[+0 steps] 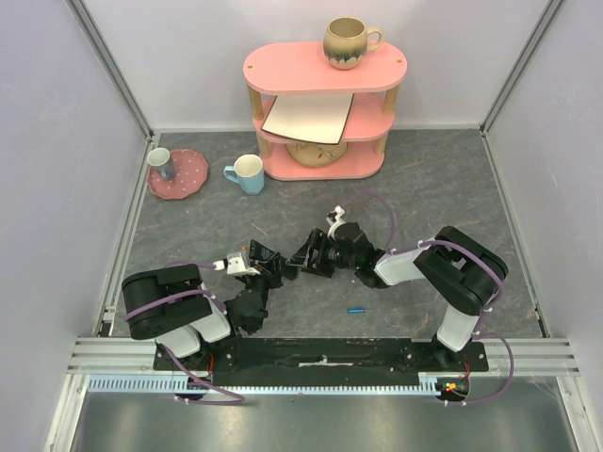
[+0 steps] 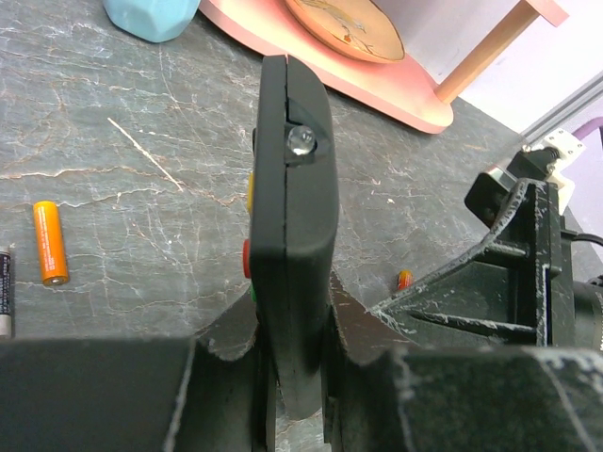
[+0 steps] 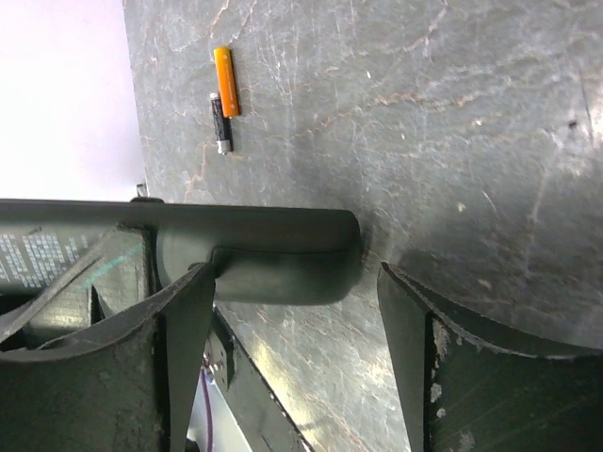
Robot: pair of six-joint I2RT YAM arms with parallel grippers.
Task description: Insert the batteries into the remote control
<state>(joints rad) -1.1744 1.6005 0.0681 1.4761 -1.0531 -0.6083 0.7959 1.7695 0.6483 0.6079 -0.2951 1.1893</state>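
The left fingers (image 2: 363,344) pinch the remote (image 2: 297,226), likely stiff, light and slick, by one end; the right fingers (image 3: 429,325) stand spread around the other. The orange battery (image 2: 49,243) may roll.

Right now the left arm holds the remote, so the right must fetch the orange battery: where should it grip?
Probably across the middle of the orange battery, coming straight down, pinching its long sides. It lies flat on the table, and a black battery lies close to one end, so an end-on pinch risks bumping that.
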